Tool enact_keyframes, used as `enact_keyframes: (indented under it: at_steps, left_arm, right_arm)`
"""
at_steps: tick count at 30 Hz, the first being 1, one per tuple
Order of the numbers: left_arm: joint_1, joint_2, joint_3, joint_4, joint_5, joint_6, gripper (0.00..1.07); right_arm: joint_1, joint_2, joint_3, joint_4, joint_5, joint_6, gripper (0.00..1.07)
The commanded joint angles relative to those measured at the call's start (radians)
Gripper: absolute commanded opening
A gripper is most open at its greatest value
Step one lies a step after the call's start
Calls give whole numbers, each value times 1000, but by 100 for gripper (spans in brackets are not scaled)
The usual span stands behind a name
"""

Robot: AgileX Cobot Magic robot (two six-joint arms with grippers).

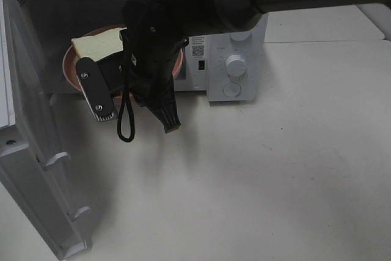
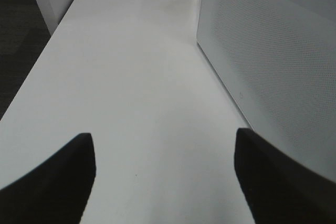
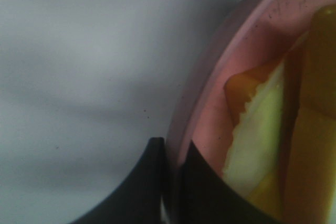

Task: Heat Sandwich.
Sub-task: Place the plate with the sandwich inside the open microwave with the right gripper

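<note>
While on pink plate [image 1: 68, 65], sandwich [image 1: 98, 44] in open microwave [image 1: 235, 90].

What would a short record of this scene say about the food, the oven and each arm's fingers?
sandwich: lying on the pink plate
plate position: in the opening of the microwave
microwave door: swung wide open
right fingers: shut on the plate's rim
left fingers: spread open above the table, beside a perforated white panel, holding nothing
</note>
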Motion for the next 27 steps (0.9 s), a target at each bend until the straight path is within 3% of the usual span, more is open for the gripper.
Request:
enact_keyframes:
  at_steps: [1,8,15,27]
  left_arm:
    - [-7,-4,3,0,-13,1,71]
    - [-7,-4,3,0,-13,1,71]
    - [-7,-4,3,0,-13,1,71]
    - [-7,-4,3,0,-13,1,71]
  right_arm:
    - [-21,22,-70,21,-1,-54,0]
    - [-47,80,-166,11,18,-81,0]
    - [-82,190,-349,23,63,-88,0]
    - [-122,295,-513,68,59,-159,0]
